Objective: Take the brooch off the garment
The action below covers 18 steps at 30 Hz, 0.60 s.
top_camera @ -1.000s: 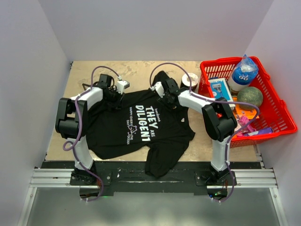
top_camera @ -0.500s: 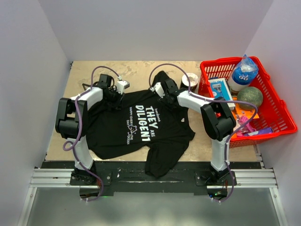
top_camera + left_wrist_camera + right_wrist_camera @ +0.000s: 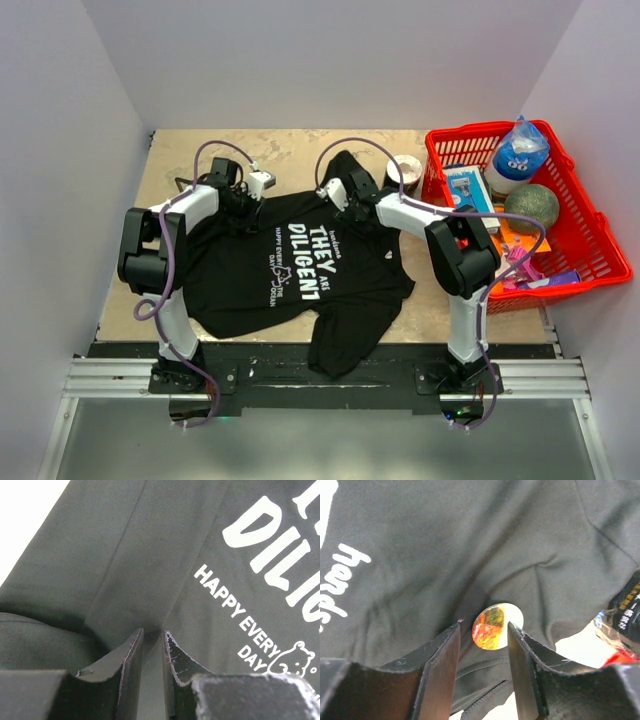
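Note:
The garment [image 3: 300, 270] is a black T-shirt with white lettering, spread flat on the table. In the right wrist view a small round brooch [image 3: 495, 626], orange and yellow with a white edge, sits on the black cloth [image 3: 470, 540] near the collar seam. A black open-frame piece shows behind my left gripper. My right gripper [image 3: 484, 624] is open, one finger on each side of the brooch, low over the cloth; from above it is at the collar [image 3: 345, 200]. My left gripper [image 3: 152, 631] is slightly open over the shirt's lower part, holding no fold.
A red basket [image 3: 590, 240] with a bottle, a ball and packets stands at the right. A tape roll [image 3: 405, 170] lies between the collar and the basket. A dark labelled object [image 3: 626, 611] shows at the right edge of the right wrist view.
The right arm has lowered slightly over the collar. The left arm and the shirt have not moved.

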### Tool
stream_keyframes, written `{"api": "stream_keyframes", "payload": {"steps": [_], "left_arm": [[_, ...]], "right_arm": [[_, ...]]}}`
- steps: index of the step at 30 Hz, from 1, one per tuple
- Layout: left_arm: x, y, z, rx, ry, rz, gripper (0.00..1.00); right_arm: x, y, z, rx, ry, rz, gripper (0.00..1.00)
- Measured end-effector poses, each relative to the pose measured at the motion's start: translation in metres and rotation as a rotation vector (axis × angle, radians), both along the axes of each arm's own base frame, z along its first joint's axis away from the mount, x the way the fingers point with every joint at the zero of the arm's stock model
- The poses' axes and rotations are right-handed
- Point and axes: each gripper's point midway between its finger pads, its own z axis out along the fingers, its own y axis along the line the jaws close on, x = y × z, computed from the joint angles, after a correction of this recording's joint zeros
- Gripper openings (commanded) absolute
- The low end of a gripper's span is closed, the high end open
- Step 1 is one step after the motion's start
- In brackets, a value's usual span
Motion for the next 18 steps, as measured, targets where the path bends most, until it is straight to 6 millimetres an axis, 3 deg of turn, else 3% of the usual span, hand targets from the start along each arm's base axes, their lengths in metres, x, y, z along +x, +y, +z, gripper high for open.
{"api": "stream_keyframes", "payload": {"steps": [5, 18], "left_arm": [[-0.002, 0.001, -0.001, 0.005, 0.010, 0.001, 0.26], [-0.005, 0.004, -0.004, 0.022, 0.026, 0.001, 0.26]], "right_arm": [[0.001, 0.000, -0.002, -0.009, -0.005, -0.004, 0.38], [0.015, -0.020, 0.009, -0.058, -0.055, -0.081, 0.37]]}}
